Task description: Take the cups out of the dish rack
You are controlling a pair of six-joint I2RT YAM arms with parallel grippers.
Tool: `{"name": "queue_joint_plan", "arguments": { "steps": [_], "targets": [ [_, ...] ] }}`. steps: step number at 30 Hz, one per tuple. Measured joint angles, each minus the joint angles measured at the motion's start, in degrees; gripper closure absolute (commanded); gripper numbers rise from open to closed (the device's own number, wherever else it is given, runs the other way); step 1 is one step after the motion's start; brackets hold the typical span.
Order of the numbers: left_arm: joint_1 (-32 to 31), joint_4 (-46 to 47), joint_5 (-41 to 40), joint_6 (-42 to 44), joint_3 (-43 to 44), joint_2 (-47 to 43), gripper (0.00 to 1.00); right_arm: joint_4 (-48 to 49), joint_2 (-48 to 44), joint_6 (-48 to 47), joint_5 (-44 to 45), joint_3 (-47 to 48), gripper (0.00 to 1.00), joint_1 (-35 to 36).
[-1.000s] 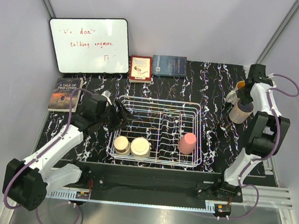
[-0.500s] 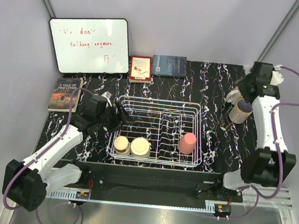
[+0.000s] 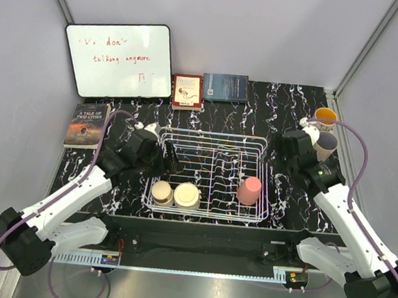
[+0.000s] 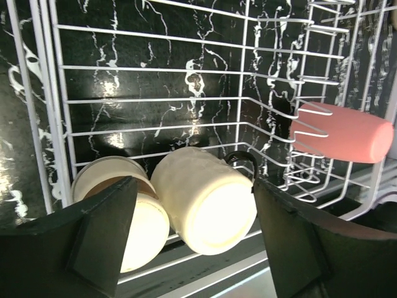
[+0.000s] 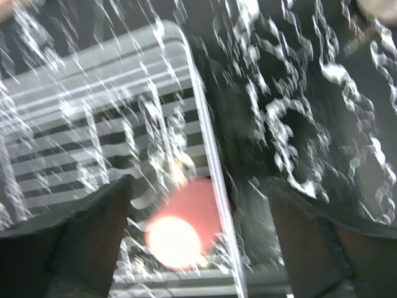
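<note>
White wire dish rack (image 3: pixel 214 133) at the middle of the black, white-veined surface (image 3: pixel 285 198), holding three cups. Two cream, round-based cups, one smaller (image 3: pixel 162 192) and one larger (image 3: pixel 187 195), sit bases-up in the near left corner, side by side and apparently touching. A pink tapered tumbler (image 3: pixel 249 190) sits in the near right corner, beside the upright prongs. Two more cups, a white mug with a yellow inside (image 3: pixel 325 117) and a pale cup with a dark inside (image 3: pixel 326 143), stand on the surface at the far right, well apart from the rack.

The left fingers (image 4: pixel 102 236) are apart and empty, hanging over the cream pair; in the left wrist view the larger cream cup lies between them. The right fingers (image 5: pixel 93 230) are likewise apart and empty, with the pink tumbler below and between them; this view is blurred, so their height above it cannot be told.

The step in hand appears to be the approach to the next grasp. To do it well, each arm should centre on one cup only. On the left, one finger must slip into the narrow seam between the cream cups without nudging the neighbour. On the right, the fingers should straddle the tumbler clear of the prongs and the rack's side wire. Close firmly, then lift straight up until the cup clears the rim before travelling sideways.
</note>
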Motion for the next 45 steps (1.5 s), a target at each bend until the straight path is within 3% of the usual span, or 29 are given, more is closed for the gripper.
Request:
{"name": "queue_joint_plan", "arguments": {
  "steps": [8, 17, 24, 45],
  "targets": [
    [-5.4, -2.4, -7.2, 0.3, 1.3, 1.0, 0.12, -7.3, -6.2, 0.4, -0.7, -2.1, 0.0, 7.2],
    [-5.6, -3.4, -8.7, 0.2, 3.8, 4.4, 0.12, -8.6, -4.1, 1.5, -1.1, -2.7, 0.0, 17.0],
    [-7.1, -3.9, -8.9, -1.1, 3.9, 6.3, 0.12, -7.2, -1.8, 0.9, -2.1, -8.0, 0.0, 17.2],
    [-8.2, -3.7, -10.0, -2.8, 3.9, 8.6, 0.13, 0.6, 6.1, -1.4, -6.1, -10.4, 0.04, 17.2]
  ]
}}
